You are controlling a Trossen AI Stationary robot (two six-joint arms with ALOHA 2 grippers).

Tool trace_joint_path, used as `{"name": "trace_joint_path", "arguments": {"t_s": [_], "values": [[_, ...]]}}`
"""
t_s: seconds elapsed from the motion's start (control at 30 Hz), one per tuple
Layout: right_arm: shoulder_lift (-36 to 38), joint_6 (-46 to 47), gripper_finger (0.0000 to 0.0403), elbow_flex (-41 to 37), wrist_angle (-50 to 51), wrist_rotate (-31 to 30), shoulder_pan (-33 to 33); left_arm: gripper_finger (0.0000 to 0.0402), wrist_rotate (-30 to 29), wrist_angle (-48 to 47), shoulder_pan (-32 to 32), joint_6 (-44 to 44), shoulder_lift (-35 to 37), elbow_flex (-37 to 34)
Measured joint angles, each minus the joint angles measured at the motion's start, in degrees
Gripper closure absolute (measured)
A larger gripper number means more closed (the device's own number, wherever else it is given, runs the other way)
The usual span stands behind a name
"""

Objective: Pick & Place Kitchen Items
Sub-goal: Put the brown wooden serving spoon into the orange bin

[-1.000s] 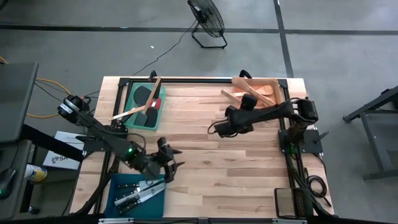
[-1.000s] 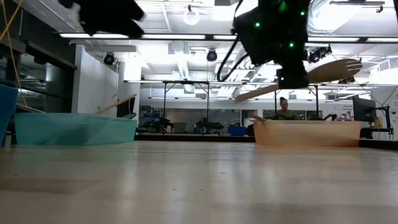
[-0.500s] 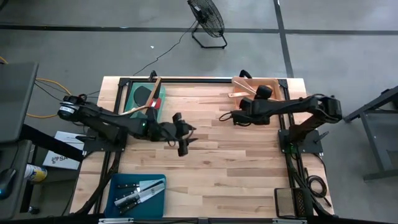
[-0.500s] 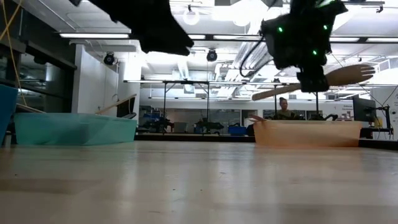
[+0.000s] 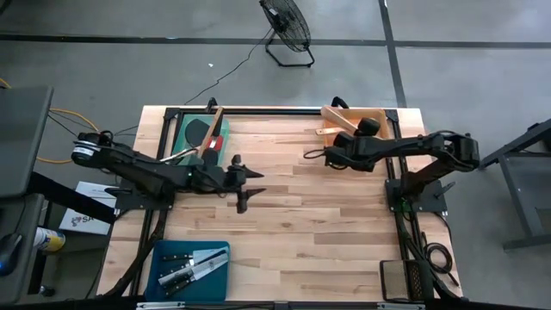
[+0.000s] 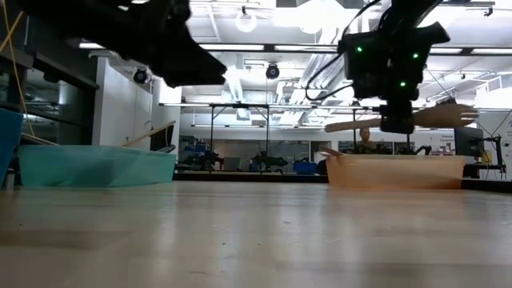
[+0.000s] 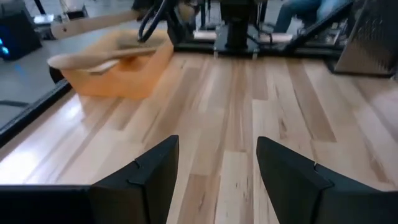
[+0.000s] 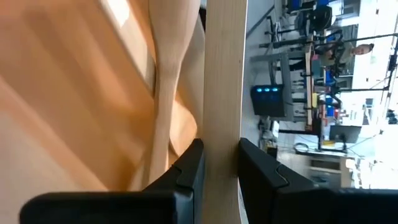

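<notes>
Over orange tray (image 5: 372,120), right pincer (image 6: 398,124) gripping wooden fork (image 8: 222,93), positioning for drop; left pincer (image 7: 214,180) hovering wide, empty.

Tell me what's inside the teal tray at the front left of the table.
The teal tray holds several black-handled steel knives, lying overlapped. How many exactly, or anything beneath them, cannot be seen.

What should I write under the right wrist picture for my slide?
The right gripper shut on a pale wooden utensil's handle, above the orange tray.
</notes>
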State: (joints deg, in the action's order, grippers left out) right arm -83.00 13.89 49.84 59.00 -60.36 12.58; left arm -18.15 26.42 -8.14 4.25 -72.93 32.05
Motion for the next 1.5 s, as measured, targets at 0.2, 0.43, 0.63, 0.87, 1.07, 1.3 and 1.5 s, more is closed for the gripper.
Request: {"name": "trace_joint_path", "arguments": {"t_s": [0.2,0.43,0.63,0.87,1.07,1.3,1.5], "values": [[0.1,-1.7,0.0338,0.0,-9.4,-0.7,1.9,0.0190,3.6,0.7,3.1,-1.2,9.6,-6.5],[0.1,-2.0,0.0338,0.0,-15.1,-1.2,5.0,0.0190,9.9,0.3,9.3,-1.9,17.3,-12.6],[0.1,-3.7,0.0338,0.0,-21.0,-1.2,7.8,0.0190,10.1,4.0,9.5,-2.7,20.6,-17.0],[0.1,-8.9,0.0338,-3.5,-30.9,-1.1,9.3,0.0190,12.3,13.6,9.5,-2.5,24.3,-24.7],[0.1,-10.2,0.0338,-9.1,-39.0,-1.3,9.7,0.0190,15.1,17.8,9.5,-3.2,25.9,-28.0],[0.1,-21.5,0.0338,-16.2,-56.5,-2.1,11.2,0.0190,16.3,20.1,9.5,-4.0,26.0,-29.1],[0.3,-31.7,0.0338,-18.3,-65.7,-1.0,11.6,0.0190,17.5,19.6,9.5,-4.0,26.0,-29.2]]}}
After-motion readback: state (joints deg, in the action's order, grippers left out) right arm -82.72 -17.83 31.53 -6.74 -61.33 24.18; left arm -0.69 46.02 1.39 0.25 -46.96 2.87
